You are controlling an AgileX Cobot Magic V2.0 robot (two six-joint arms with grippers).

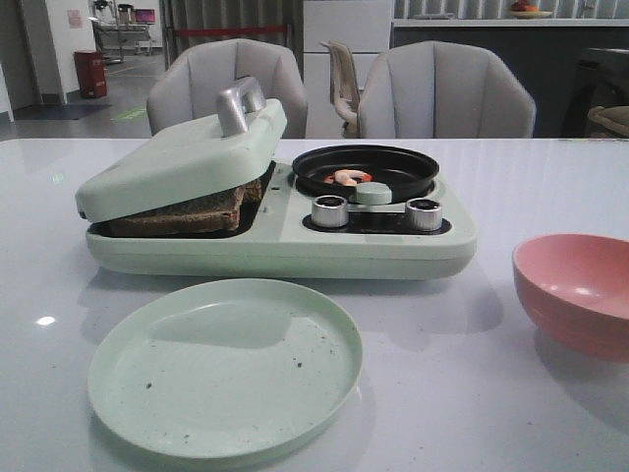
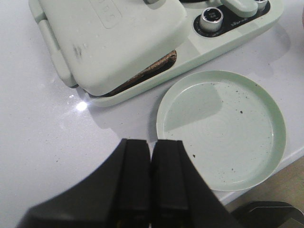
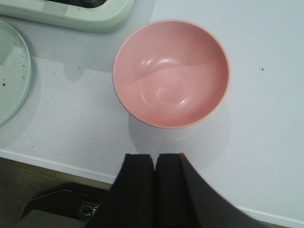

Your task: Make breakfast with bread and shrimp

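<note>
The bread [image 1: 182, 211] lies stacked inside the pale green breakfast maker [image 1: 285, 246], under its lid [image 1: 182, 162], which rests tilted on the slices; a brown crust edge [image 2: 152, 70] shows in the left wrist view. The shrimp [image 1: 346, 178] lies in the black pan [image 1: 366, 167] on the maker's right half. My left gripper [image 2: 152, 145] is shut and empty, above the table beside the green plate [image 2: 223, 128]. My right gripper [image 3: 155, 159] is shut and empty, near the table's front edge by the pink bowl [image 3: 172, 73].
An empty pale green plate [image 1: 226, 366] sits in front of the maker. An empty pink bowl [image 1: 578, 290] stands at the right. Two silver knobs [image 1: 330, 210] and a pale round knob [image 1: 373, 193] are on the maker's front. Grey chairs [image 1: 447, 93] stand behind the table.
</note>
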